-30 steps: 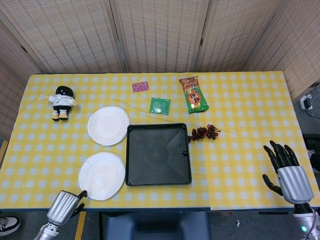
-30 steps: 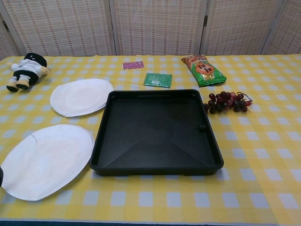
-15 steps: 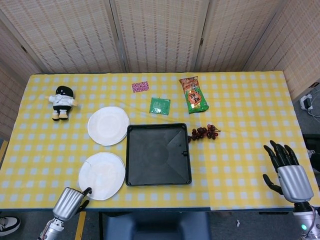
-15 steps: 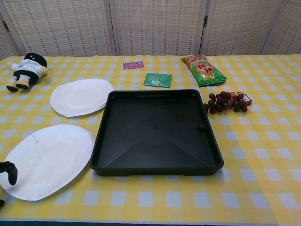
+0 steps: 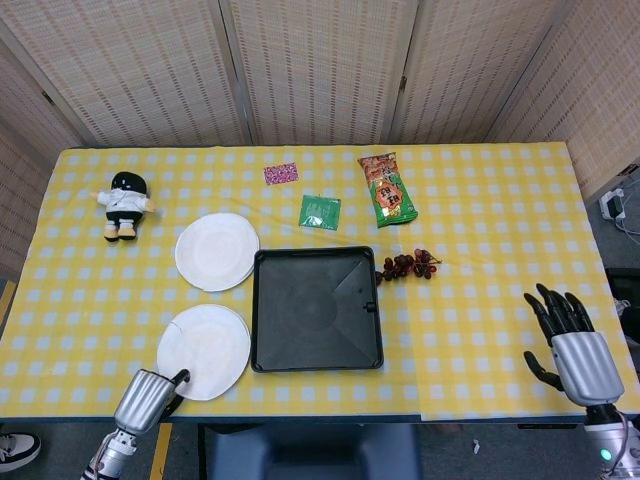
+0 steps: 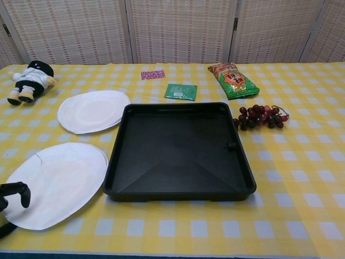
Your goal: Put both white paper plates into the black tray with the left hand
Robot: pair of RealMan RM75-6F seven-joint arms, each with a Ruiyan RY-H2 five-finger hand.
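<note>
Two white paper plates lie left of the black tray (image 5: 316, 366) (image 6: 178, 191): the near plate (image 5: 203, 350) (image 6: 56, 183) by the table's front edge, the far plate (image 5: 217, 251) (image 6: 91, 110) behind it. My left hand (image 5: 147, 400) (image 6: 12, 197) is down at table height at the near plate's front-left rim; a dark finger reaches over the rim, and it holds nothing that I can see. The tray is empty. My right hand (image 5: 568, 345) stays at the table's front right, fingers spread, holding nothing.
A plush doll (image 5: 124, 203) (image 6: 29, 79) sits far left. A green packet (image 5: 320, 212), a pink packet (image 5: 281, 173), a snack bag (image 5: 387, 189) and a bunch of grapes (image 5: 408, 265) (image 6: 261, 116) lie behind and right of the tray.
My left hand has come rightward from the table's front edge toward the near plate's rim. The right hand shifted very slightly. Plates and tray stay put.
</note>
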